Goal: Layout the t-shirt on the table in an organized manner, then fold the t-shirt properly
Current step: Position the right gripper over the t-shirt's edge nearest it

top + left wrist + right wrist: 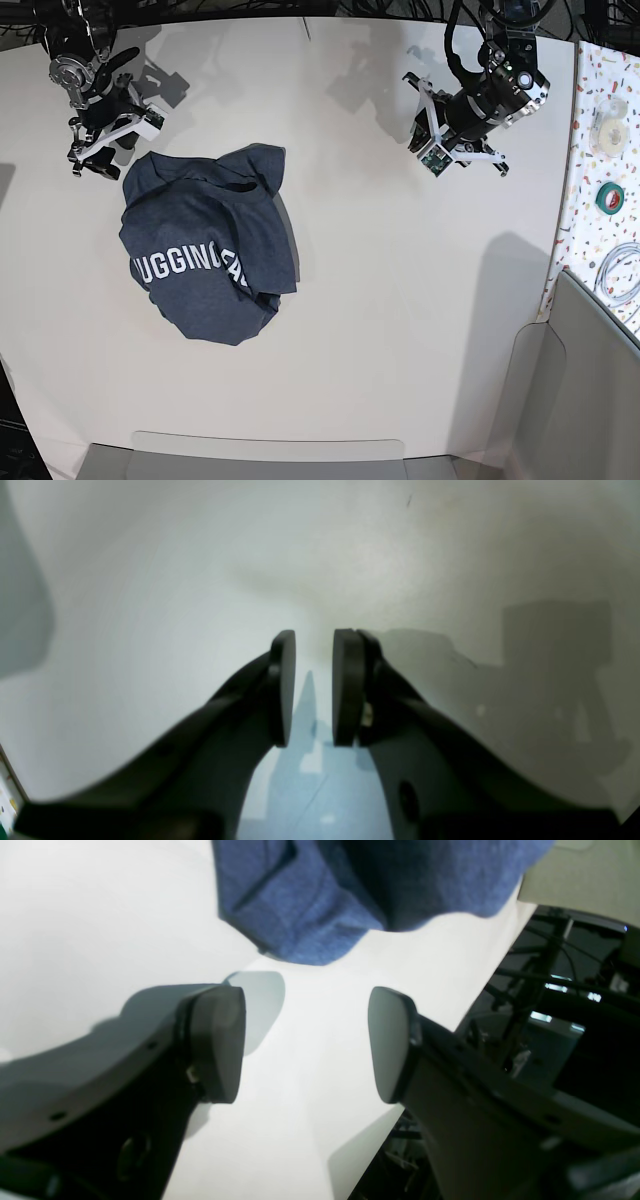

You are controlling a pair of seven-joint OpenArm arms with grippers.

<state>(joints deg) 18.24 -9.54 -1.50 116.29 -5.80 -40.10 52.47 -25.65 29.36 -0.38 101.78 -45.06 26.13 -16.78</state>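
Your right gripper (88,165) sits just beside the t-shirt (205,250), jaws apart, empty. T-shirt is bunched on the table (400,320), that arm's side. Left gripper (428,160) is well apart from it, jaws slightly apart, holding nothing. Go w/ right.

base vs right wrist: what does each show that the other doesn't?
Base only: the whole crumpled t-shirt with its white lettering, the left pincer over bare tabletop far from the shirt, and the speckled strip holding a green tape roll and a cable.

Right wrist only: the wide gap between the right pincer pads, nothing between them, and the dark frame past the table edge.

Both: the white table, the blue shirt fabric just ahead of the right pincer, not touching it.
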